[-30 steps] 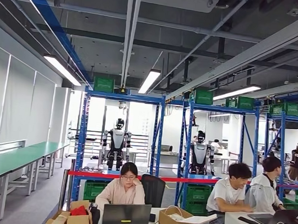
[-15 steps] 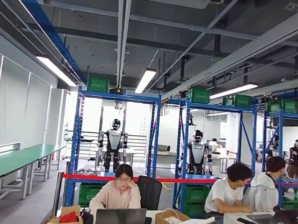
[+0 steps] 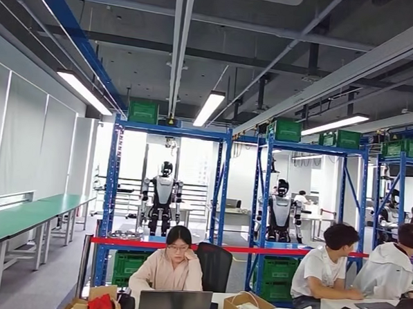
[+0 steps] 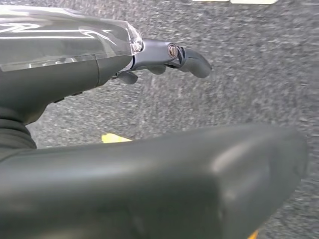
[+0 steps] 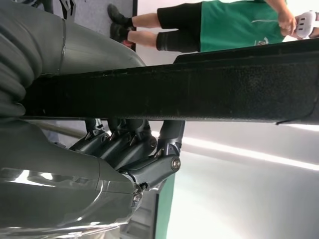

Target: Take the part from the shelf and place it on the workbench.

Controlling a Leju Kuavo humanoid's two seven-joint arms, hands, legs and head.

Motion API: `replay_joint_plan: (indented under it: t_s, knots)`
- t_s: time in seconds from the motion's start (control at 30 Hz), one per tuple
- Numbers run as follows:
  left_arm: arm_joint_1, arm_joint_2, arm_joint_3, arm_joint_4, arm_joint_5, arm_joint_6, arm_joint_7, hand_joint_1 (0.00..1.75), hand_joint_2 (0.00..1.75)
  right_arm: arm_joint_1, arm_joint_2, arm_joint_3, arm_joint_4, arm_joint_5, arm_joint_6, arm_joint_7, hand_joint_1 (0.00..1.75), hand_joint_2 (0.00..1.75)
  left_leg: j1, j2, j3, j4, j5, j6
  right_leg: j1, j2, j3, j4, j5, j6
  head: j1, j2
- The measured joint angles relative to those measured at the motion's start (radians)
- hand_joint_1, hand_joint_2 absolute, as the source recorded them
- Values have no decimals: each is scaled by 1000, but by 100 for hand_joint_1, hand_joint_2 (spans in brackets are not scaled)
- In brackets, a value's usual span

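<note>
- The right hand [image 5: 131, 149] gripped a long, flat black part [image 5: 188, 84], its fingers [image 5: 124, 144] curled around one edge.
- The left hand [image 4: 165, 52] hung over grey floor [image 4: 244, 74], holding nothing, fingers loosely extended.
- The part looked rigid and matte; carrying it level to a green bench [image 3: 28, 218] would likely suit best.
- Blue shelves [image 3: 169, 132] stood well ahead.

Blue shelving racks [image 3: 220, 190], green workbenches [image 3: 23, 217], ceiling striplights [image 3: 209, 108].
</note>
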Motion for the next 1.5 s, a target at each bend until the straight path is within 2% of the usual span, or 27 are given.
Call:
replay_joint_plan:
  t_s: [0.03, 0.1, 0.17, 0.23, 0.3, 0.33, 0.37, 0.4, 0.47, 0.5, 0.53, 0.63, 0.7, 0.73, 0.83, 0.87, 0.9, 0.97, 1.03, 1.1, 1.2, 1.27, 1.33, 1.37, 1.4, 1.47, 1.5]
  knots:
    - [-1, -1, 0, 0, 0, 0, 0, 0, 175, -1, 0, 0, 0, 0, 0, 0, 175, 175, 2, -1, 5, -6, -4, -4, 5, 0, 8, -29, 16, -7, 0, 0]
    - [-1, -3, 0, 0, -1, 0, 1, 0, 175, -2, 0, 0, 0, 0, 0, 0, 175, 175, 3, 0, 14, -13, -1, -13, 9, 1, 18, -50, 13, -19, 0, 0]
    - [-1, -4, 0, 0, -2, 0, 1, 0, 175, -3, 1, 0, -1, -1, 0, 0, 175, 175, 2, 3, 15, 8, -6, -17, 6, 0, 42, -71, 13, -26, 0, 0]
    - [-3, -3, 0, 0, -3, 0, 0, 0, 175, -4, 2, 0, -2, -2, 0, -1, 175, 175, 1, 4, -30, 93, -33, -19, 0, -2, 65, -83, 7, -31, 0, 0]
    - [-1, -2, 0, 0, -3, 0, 0, 0, 175, -4, 2, 1, 0, -2, 0, -1, 175, 175, 1, 4, -109, 204, -73, -27, -1, -2, 78, -84, -6, -33, 0, 0]
    - [1, -2, 0, 0, -3, 0, 0, 0, 175, -4, 2, 1, 0, -2, 0, -1, 175, 175, 3, 4, -140, 235, -82, -31, -1, -1, 86, -84, -13, -33, 0, 0]
    - [3, -2, 0, 0, -3, 0, 0, 0, 175, -3, 2, 2, 1, -2, 0, 0, 175, 175, 5, 4, -158, 236, -75, -36, -2, 1, 95, -84, -22, -32, 0, 0]
    - [4, -1, 0, 0, -3, 0, 0, 0, 175, -3, 2, 2, 1, -2, 1, 0, 175, 175, 7, 5, -160, 207, -46, -40, -2, 2, 107, -82, -31, -30, 0, 0]
    - [3, -2, 0, 0, -3, 0, 0, 0, 175, -5, 3, 3, 1, -2, 1, 0, 175, 175, 12, 5, -142, 104, 43, -47, -4, 2, 131, -75, -55, -19, 0, 0]
    - [2, -2, 0, 0, -3, 0, 0, 0, 175, -8, 4, 3, 1, -2, 1, 0, 175, 175, 11, 5, -134, 61, 70, -44, -5, 2, 137, -69, -66, -13, 0, 0]
    - [2, -3, 0, 0, -3, 0, 0, 0, 175, -10, 5, 3, 1, -1, 1, 1, 175, 175, 10, 5, -130, 37, 87, -37, -5, 3, 139, -63, -76, -6, 0, 0]
    - [4, -4, 0, 0, -3, 0, 0, 0, 175, -18, 9, 4, 0, 0, 2, 8, 175, 175, 5, 5, -127, 30, 82, -14, -5, 4, 139, -53, -95, 8, 0, 0]
    - [3, -4, 0, 0, -3, 0, 0, 0, 175, -25, 11, 4, -1, -1, 3, 11, 175, 175, 6, 4, -116, 27, 75, -4, -9, 2, 121, -10, -109, 17, 0, 0]
    - [2, -5, 0, 0, -3, 0, 0, 0, 175, -28, 11, 4, -2, -2, 3, 11, 175, 175, 7, 3, -110, 26, 70, -1, -12, 1, 92, 43, -125, 23, 0, 0]
    - [3, -5, 0, 0, -3, 1, 0, 0, 175, -30, 12, 6, 0, -3, 4, 14, 175, 175, 4, 3, -89, 25, 50, 4, -17, -1, -32, 231, -183, 31, 0, 0]
    - [3, -5, 0, 0, -2, 1, 1, 0, 175, -29, 12, 7, 2, -3, 4, 15, 175, 175, 3, 3, -79, 25, 43, 4, -17, 0, -55, 249, -178, 29, 0, 0]
    - [3, -5, 0, 0, -1, 1, 1, 0, 175, -30, 12, 8, 3, -4, 5, 15, 175, 175, 2, 3, -68, 25, 35, 3, -16, 0, -61, 230, -150, 25, 0, 0]
    - [3, -7, 0, 0, 1, 1, 1, 0, 175, -33, 12, 8, 4, -5, 5, 16, 175, 175, 2, 1, -44, 23, 18, 0, -9, -1, -30, 107, -52, 13, 0, 0]
    - [1, -12, 0, 0, 2, 0, 1, 0, 175, -38, 13, 8, 5, -7, 5, 17, 175, 175, 4, 0, -28, 16, 7, -6, 2, -1, 0, 5, 0, -4, 0, 0]
    - [0, -17, 0, 0, 3, 0, 0, 0, 175, -41, 14, 8, 6, -8, 4, 18, 175, 175, 4, 0, -19, 11, 6, -14, 9, 0, 10, -28, -2, -17, 0, 0]
    - [-2, -23, 0, 0, 5, 0, -1, 0, 175, -46, 21, 7, 7, -9, 2, 19, 175, 175, 3, 1, -19, 34, -7, -21, 3, 0, 44, -61, 2, -28, 0, 0]
    - [-7, -24, 1, 0, 7, 0, -3, 0, 175, -53, 27, 7, 7, -9, 1, 19, 175, 175, 1, 1, -71, 127, -42, -23, 1, -1, 64, -71, -3, -33, 0, 0]
    - [-7, -24, 1, 0, 10, 0, -6, 0, 175, -57, 32, 8, 8, -7, 0, 22, 175, 175, 1, 1, -148, 238, -80, -28, 1, -1, 75, -70, -14, -37, 0, 0]
    - [-6, -24, 1, 0, 11, -1, -7, 0, 175, -57, 35, 8, 9, -7, 0, 25, 175, 175, 2, 2, -174, 261, -79, -31, 1, 0, 82, -70, -21, -37, 0, 0]
    - [-6, -25, 1, 0, 12, -1, -8, 0, 175, -58, 38, 8, 9, -6, -1, 27, 175, 175, 4, 2, -184, 252, -60, -34, 0, 1, 91, -69, -29, -36, 0, 0]
    - [-6, -25, 1, 0, 11, -2, -6, 0, 175, -64, 42, 8, 10, -6, -1, 32, 175, 175, 8, 2, -160, 148, 31, -40, -2, 3, 114, -66, -49, -29, 0, 0]
    - [-8, -25, 1, 0, 9, -3, 2, 0, 175, -69, 44, 8, 11, -5, -1, 35, 175, 175, 7, 3, -147, 93, 65, -41, -2, 3, 122, -60, -58, -24, 0, 0]
